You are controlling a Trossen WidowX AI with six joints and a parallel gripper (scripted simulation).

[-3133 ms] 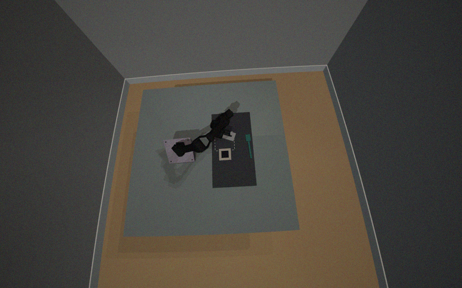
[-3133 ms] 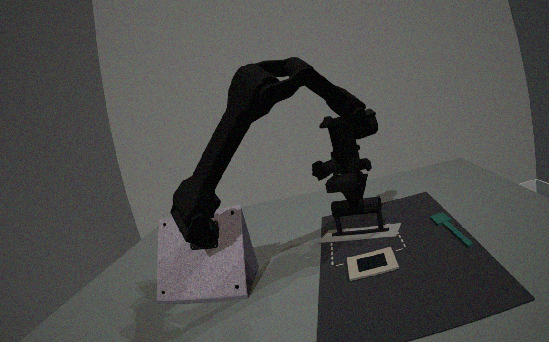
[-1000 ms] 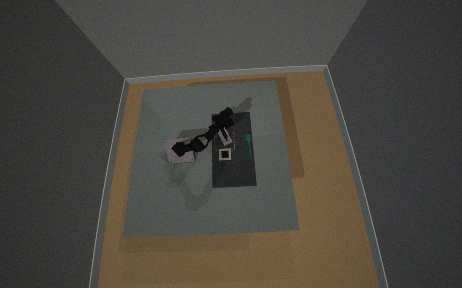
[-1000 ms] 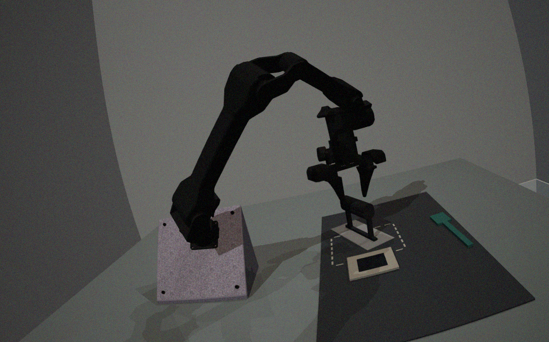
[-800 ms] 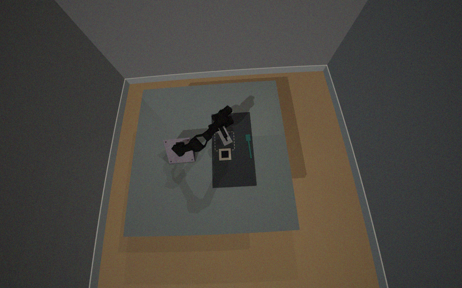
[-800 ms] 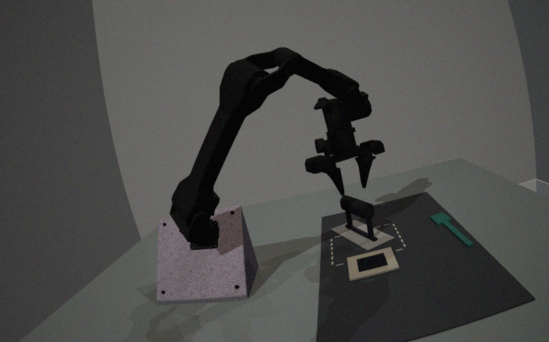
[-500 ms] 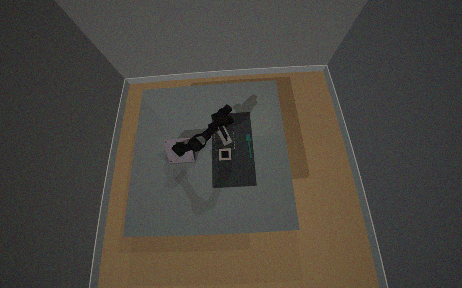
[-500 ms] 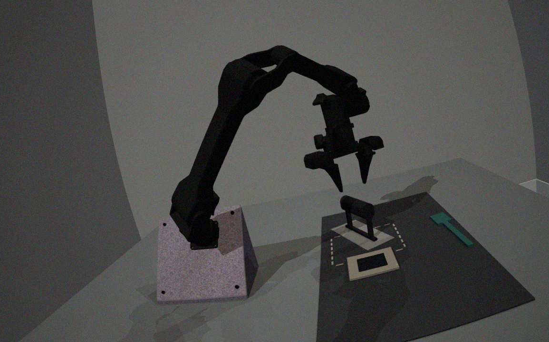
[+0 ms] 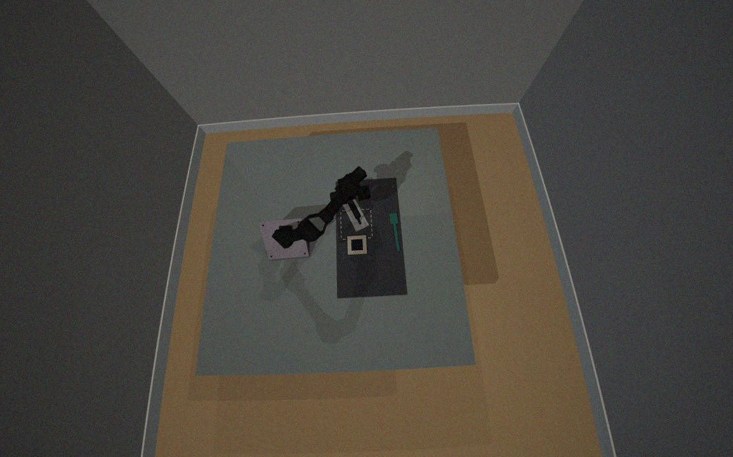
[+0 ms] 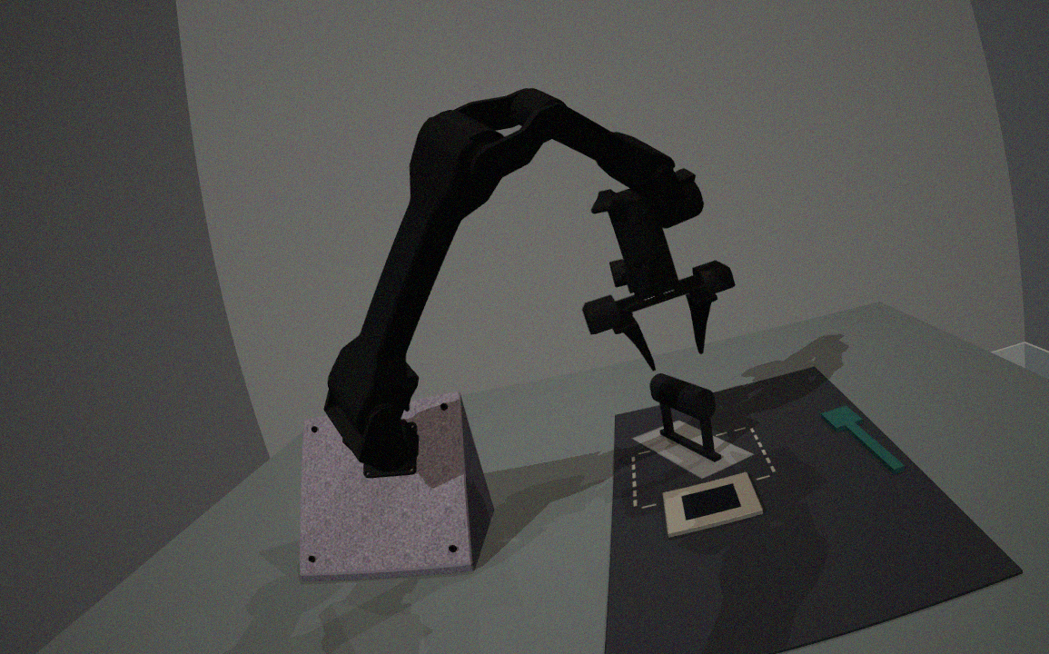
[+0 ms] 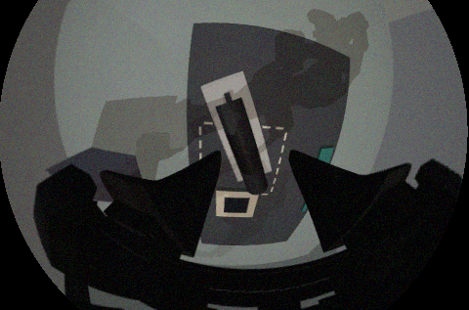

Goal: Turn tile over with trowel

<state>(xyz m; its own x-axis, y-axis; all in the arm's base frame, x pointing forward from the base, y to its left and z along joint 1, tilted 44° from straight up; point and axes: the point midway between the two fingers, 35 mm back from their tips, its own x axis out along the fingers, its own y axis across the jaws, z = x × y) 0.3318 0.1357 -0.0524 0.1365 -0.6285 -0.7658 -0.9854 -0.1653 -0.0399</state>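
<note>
Gripper (image 10: pixel 677 362) (image 11: pixel 256 155), fingers apart w/ nothing between, hovers above the trowel (image 10: pixel 682 398) (image 11: pixel 241 144) (image 9: pixel 356 214), whose fat black cylindrical hdl. lies below the fingertips, long axis running btwn. them toward the tile (image 9: pixel 356 244) (image 10: pixel 713 504) (image 11: pixel 236 204). Thin, pale flat blade overlaps the dashed outline (image 9: pixel 371 223) (image 10: pixel 634 481) (image 11: pixel 200 143); cream tile, dark sq. up, sits flat just beside it on the matte charcoal mat (image 9: pixel 371 278) (image 10: pixel 861 552) (image 11: pixel 220 41).

1. The small trowel (image 9: pixel 361 225) (image 10: pixel 682 396) (image 11: pixel 241 144) has a pale, flat blade and a raised black handle on two posts; it rests blade down, partly inside the dashed outline (image 9: pixel 371 223) (image 10: pixel 633 480) (image 11: pixel 200 143).
2. The cream tile (image 9: pixel 356 244) (image 10: pixel 710 502) (image 11: pixel 236 204) lies flat on the dark mat (image 9: pixel 371 278) (image 10: pixel 877 552) (image 11: pixel 230 38), dark square up, mostly outside the outline, seemingly overlapping its edge slightly.
</note>
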